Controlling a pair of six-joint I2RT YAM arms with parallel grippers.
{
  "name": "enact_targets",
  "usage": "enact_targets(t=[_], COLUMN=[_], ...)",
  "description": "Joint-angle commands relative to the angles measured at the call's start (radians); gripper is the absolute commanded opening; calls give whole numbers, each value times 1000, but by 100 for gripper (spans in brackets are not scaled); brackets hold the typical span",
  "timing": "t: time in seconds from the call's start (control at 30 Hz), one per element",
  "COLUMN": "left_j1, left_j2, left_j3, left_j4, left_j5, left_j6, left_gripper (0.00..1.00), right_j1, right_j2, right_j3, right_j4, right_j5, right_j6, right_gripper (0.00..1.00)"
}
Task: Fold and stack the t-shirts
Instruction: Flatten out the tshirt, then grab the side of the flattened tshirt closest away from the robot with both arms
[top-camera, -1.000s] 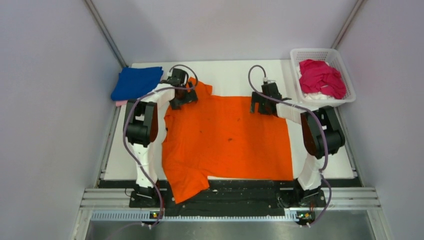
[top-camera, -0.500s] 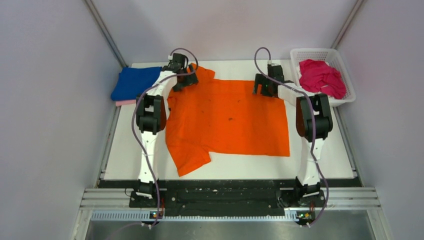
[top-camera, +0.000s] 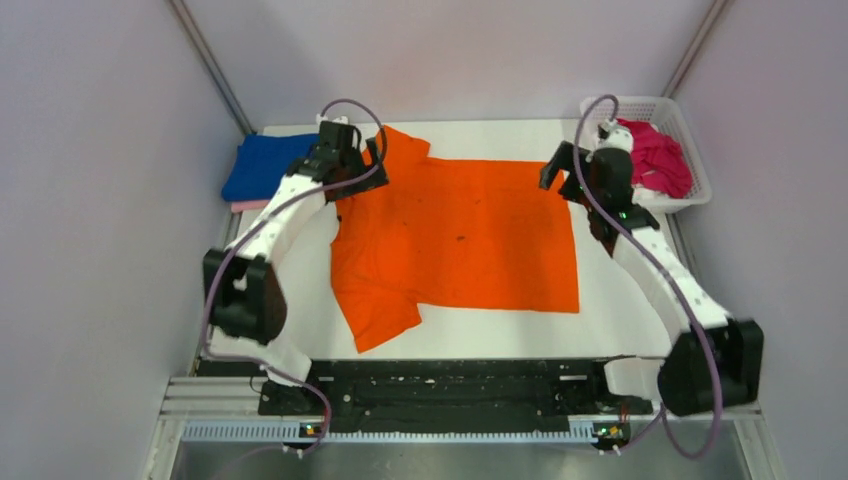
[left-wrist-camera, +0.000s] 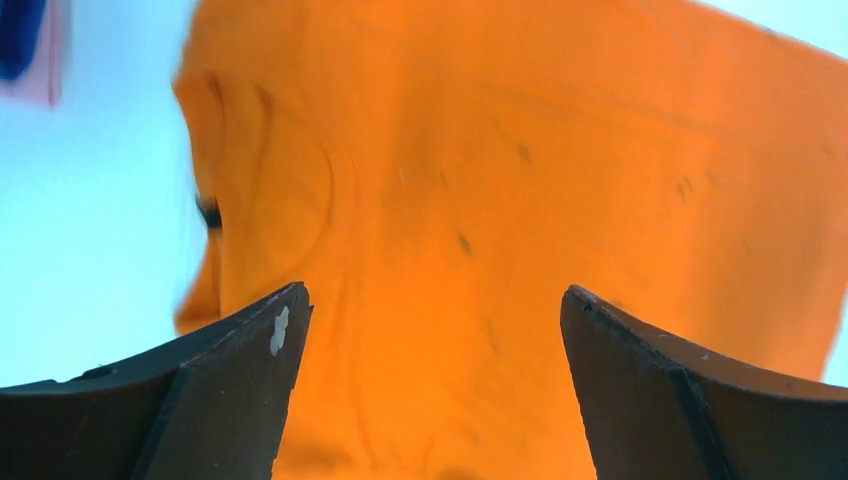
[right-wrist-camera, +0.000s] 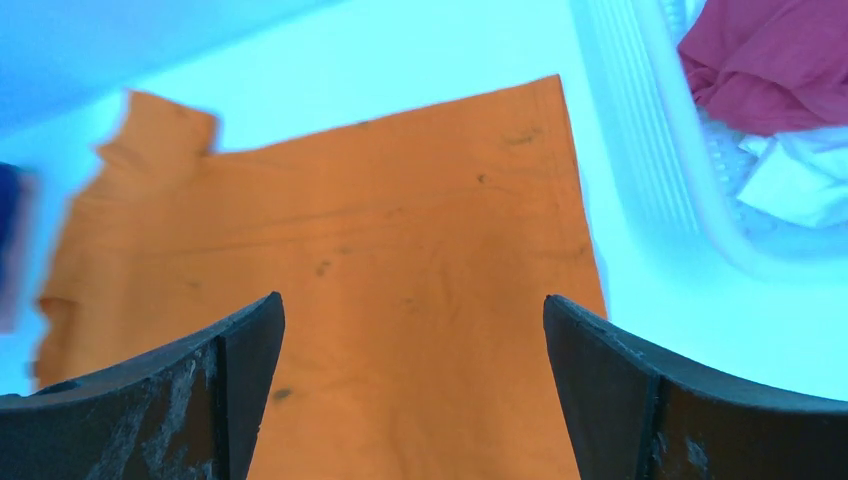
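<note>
White table (top-camera: 500, 335) with spread orange t-shirt (top-camera: 460, 240), blue t-shirt (top-camera: 265, 165) over pink t-shirt (top-camera: 243, 206), lattice basket (top-camera: 645, 100)

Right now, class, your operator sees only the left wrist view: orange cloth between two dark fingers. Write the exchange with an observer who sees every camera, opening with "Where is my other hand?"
Operator: Where is my other hand?
Observer: The right hand hovers open at the far right corner of the orange t-shirt, holding nothing.
Operator: What is that blue sliver at my top left?
Observer: A blue t-shirt, folded, at the table's far left edge, lying on pale pink cloth.
Operator: Any shirts left to fold?
Observer: A magenta t-shirt lies crumpled in the white basket at the far right.
</note>
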Motion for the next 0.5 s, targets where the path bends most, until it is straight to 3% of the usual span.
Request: enact_targets(t=[0.0,0.1,0.2,0.47], left_j1=[-54,-104,-151,-236], left_j2=[-344,-508,-653,-831], left_j3=[-329,-491,-641,-972], left_j4=[8,-74,-138,-254], left_j5=[-13,-73,-84,-10], left_j6=[-62,-114,-187,-407], left_gripper=[99,99,99,95], right_j1=[-3,-4,-4,-3], right_j2=[-323,-525,-664,-868], right_j3=[-296,-435,-486,-576], right_j4=[102,63,-81,-462], right_j5=[38,43,10,-5], right_j6=[209,266,298,337], right_gripper=[99,99,99,99])
